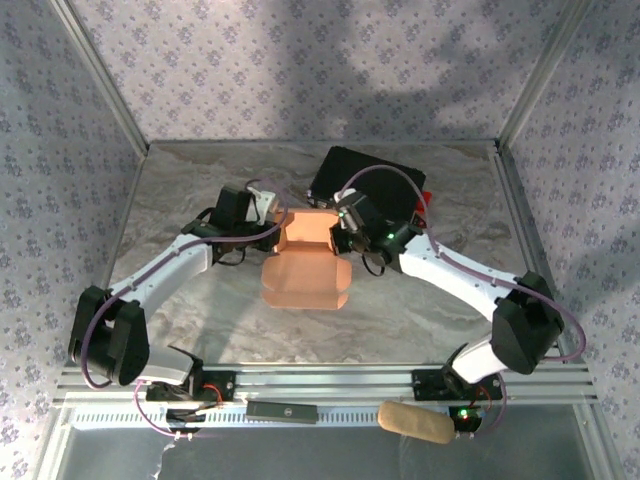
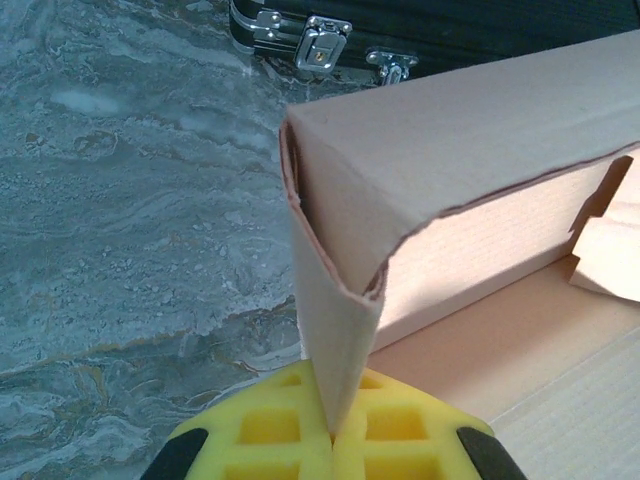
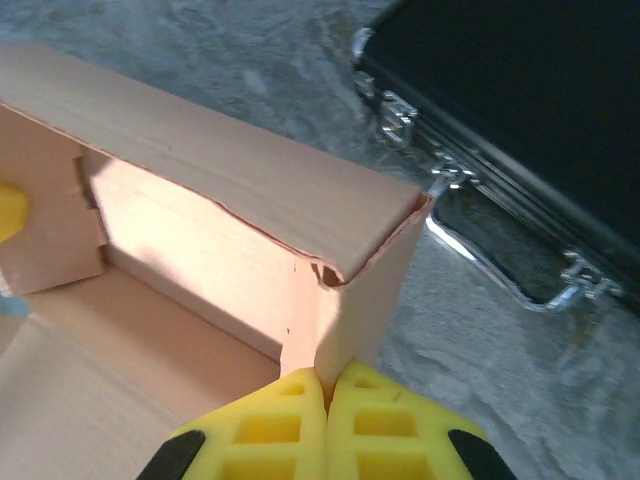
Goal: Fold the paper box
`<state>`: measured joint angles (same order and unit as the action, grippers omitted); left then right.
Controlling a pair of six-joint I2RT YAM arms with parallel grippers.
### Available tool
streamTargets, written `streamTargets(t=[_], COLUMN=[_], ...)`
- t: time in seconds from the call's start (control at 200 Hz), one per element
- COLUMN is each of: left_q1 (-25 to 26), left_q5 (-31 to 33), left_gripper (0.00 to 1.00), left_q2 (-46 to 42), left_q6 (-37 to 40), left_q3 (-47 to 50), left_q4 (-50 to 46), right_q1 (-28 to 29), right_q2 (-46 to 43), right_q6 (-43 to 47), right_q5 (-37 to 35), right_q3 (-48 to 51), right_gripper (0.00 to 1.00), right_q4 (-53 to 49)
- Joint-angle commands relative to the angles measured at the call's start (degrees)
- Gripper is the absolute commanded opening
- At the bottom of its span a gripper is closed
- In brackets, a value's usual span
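The salmon-orange paper box (image 1: 305, 262) lies mid-table, partly formed, its far wall folded up and a flat panel reaching toward me. My left gripper (image 1: 272, 228) is shut on the box's left side wall (image 2: 335, 330), pinched between the yellow pads (image 2: 270, 430). My right gripper (image 1: 340, 232) is shut on the right side wall (image 3: 360, 320) at the far corner, between its yellow pads (image 3: 390, 430). The folded far wall (image 3: 240, 175) stands over the open interior (image 3: 110, 330).
A black hard case (image 1: 370, 180) with metal latches (image 2: 318, 45) lies just behind the box, close to both grippers; its latches (image 3: 397, 112) sit right of the box corner. The marble tabletop (image 1: 180, 190) is fenced by metal frame rails. A tan roll (image 1: 415, 421) lies on the front rail.
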<state>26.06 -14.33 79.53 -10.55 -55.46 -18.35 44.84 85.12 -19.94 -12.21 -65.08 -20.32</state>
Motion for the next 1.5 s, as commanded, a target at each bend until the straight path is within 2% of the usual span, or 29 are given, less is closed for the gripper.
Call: streamTargets(t=[0.0,0.15,0.23,0.345,0.435,0.525,0.7,0.834,0.874,0.914,1.124,1.189,1.314,1.389,1.494], left_q1=[2.0,2.2,2.2,2.2,2.2,2.1,2.2,2.2,2.2,2.2,2.2,2.2,2.1,1.8,1.6], left_q5=[-2.8,-2.5,-2.3,-2.0,-1.8,-1.7,-0.9,-0.9,-0.9,-0.9,0.2,0.4,1.2,1.3,1.2], left_gripper=[0.00,0.00,0.00,0.00,0.00,0.00,0.00,0.00,0.00,0.00,0.00,0.00,0.00,0.00,0.00], left_q2=[-0.8,-0.9,-1.1,-1.3,-1.2,-1.1,-1.0,-1.0,-1.0,-1.0,-0.9,-0.8,-0.6,-0.4,-0.3], left_q6=[-0.1,-0.3,-0.4,-0.5,-0.6,-0.7,-1.1,-1.3,-1.5,-1.7,-2.4,-2.4,-2.4,-2.7,-3.0], left_q3=[-2.8,-2.2,-1.9,-1.7,-1.6,-1.7,-2.0,-1.9,-1.8,-1.8,-1.9,-1.9,-2.0,-2.0,-2.1], left_q4=[0.4,0.4,0.4,0.5,0.4,0.4,0.3,0.4,0.6,0.6,0.3,0.1,-0.5,-0.5,-0.1], right_q1=[2.3,1.6,1.4,0.8,0.7,0.5,0.5,0.6,0.8,1.1,4.0,3.9,1.2,-0.6,-2.0], right_q2=[2.6,3.1,3.5,4.0,4.2,4.0,3.7,3.5,3.4,3.3,3.8,3.4,1.6,-0.2,-2.3], right_q6=[-4.0,-4.0,-3.7,-3.7,-3.8,-4.3,-4.8,-5.8,-6.0,-6.4,-8.8,-8.4,-8.5,-7.9,-7.6], right_q5=[-7.9,-5.3,-5.3,-4.1,-3.7,-3.1,-2.6,-3.3,-4.0,-5.2,-15.6,-13.5,-5.3,-0.3,5.0], right_q3=[-1.8,-0.6,-0.9,-0.7,-0.2,0.7,2.6,3.9,4.3,4.4,2.7,3.4,5.0,7.0,10.1], right_gripper=[0.00,0.00,0.08,0.10,0.16,0.16,0.11,0.13,0.09,0.00,0.00,0.00,0.00,0.08,0.13], right_q4=[-0.7,2.6,2.8,3.5,4.2,5.1,5.9,6.3,6.7,6.7,3.8,5.2,7.5,10.2,13.1])
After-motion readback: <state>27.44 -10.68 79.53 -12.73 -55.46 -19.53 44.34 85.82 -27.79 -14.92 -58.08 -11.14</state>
